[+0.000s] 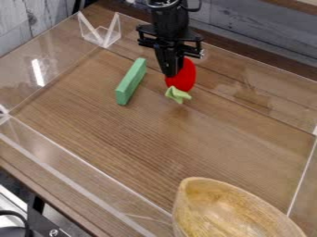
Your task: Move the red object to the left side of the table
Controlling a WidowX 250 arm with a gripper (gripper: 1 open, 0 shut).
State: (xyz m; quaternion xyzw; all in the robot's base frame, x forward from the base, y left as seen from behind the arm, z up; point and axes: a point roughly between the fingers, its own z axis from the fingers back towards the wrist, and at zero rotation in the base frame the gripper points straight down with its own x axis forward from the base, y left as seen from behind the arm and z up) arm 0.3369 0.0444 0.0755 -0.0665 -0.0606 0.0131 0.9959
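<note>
Currently, a brown wood-grain tabletop (186, 153) with low clear acrylic walls carries a round wooden bowl (196, 198), well apart from and nearer the camera than a flat green rectangular block (130, 81). Just right of that block, a black claw (173, 67) points down, clenched on a small red strawberry-shaped toy (183, 76) whose pale green leafy end hangs above the wood. The grasp looks made; carrying the toy past the block to the left side and setting it down remain.

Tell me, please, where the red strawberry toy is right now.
The strawberry toy hangs far-centre above the table in the camera view, pinched by the gripper, just right of the green block.
</note>
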